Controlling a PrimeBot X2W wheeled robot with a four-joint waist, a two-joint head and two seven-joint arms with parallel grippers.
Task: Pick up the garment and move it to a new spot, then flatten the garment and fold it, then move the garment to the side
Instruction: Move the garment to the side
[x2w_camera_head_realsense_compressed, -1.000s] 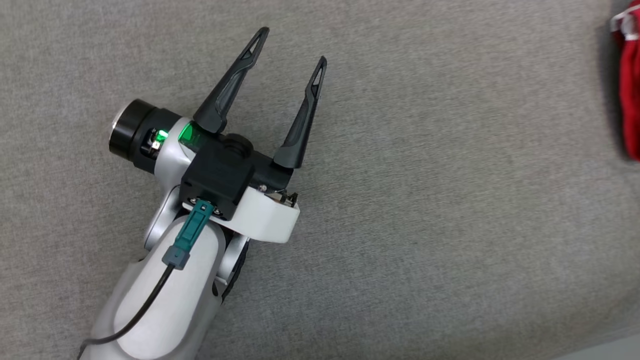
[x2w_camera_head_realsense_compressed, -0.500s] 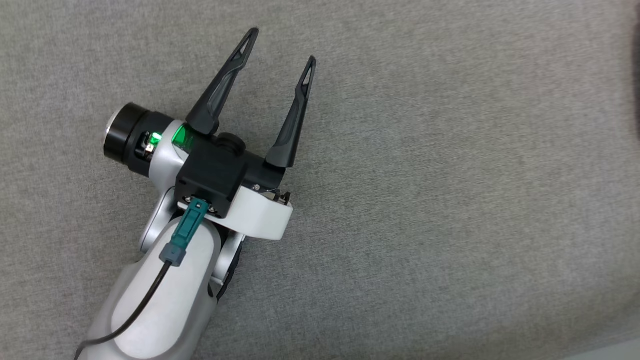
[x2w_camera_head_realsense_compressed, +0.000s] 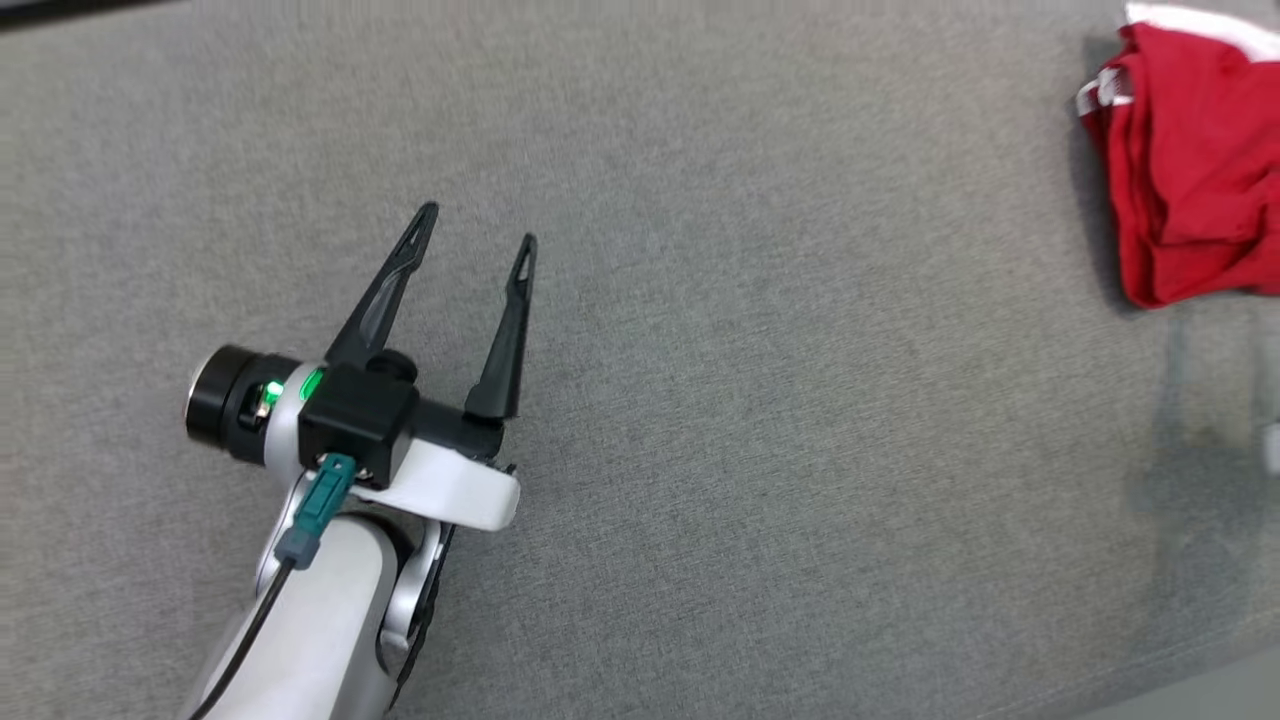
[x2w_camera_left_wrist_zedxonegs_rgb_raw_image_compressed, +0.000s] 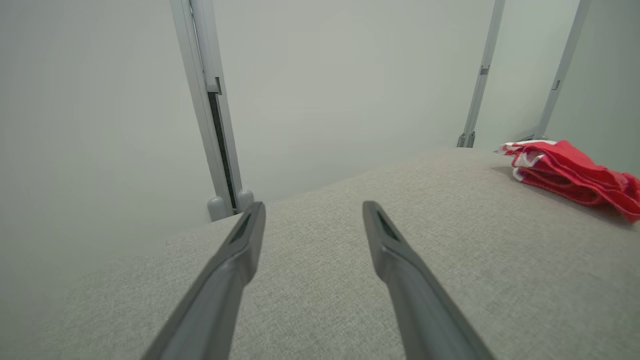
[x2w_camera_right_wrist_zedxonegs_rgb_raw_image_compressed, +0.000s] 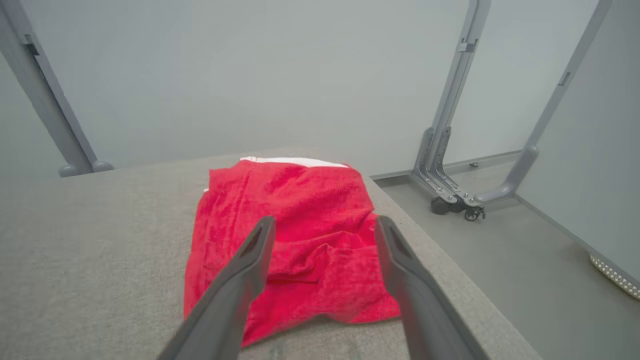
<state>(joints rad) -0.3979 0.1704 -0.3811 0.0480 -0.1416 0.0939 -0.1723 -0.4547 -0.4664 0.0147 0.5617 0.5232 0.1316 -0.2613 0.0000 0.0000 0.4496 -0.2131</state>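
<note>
Shifted head camera now takes in a folded red terry garment with white trim (x2w_camera_head_realsense_compressed: 1190, 170) on a grey fabric-covered table (x2w_camera_head_realsense_compressed: 800, 450). Right gripper (x2w_camera_right_wrist_zedxonegs_rgb_raw_image_compressed: 324, 222), jaws spread and empty, points straight at the garment from just beside it. Left gripper (x2w_camera_head_realsense_compressed: 478, 225), likewise spread and empty, sits well apart to the garment's left, so the right arm is nearer.

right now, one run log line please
garment: red, folded, lying near right edge of grey surface | left gripper: open, empty, over bare surface | right gripper: open, empty, pointed at garment
</note>
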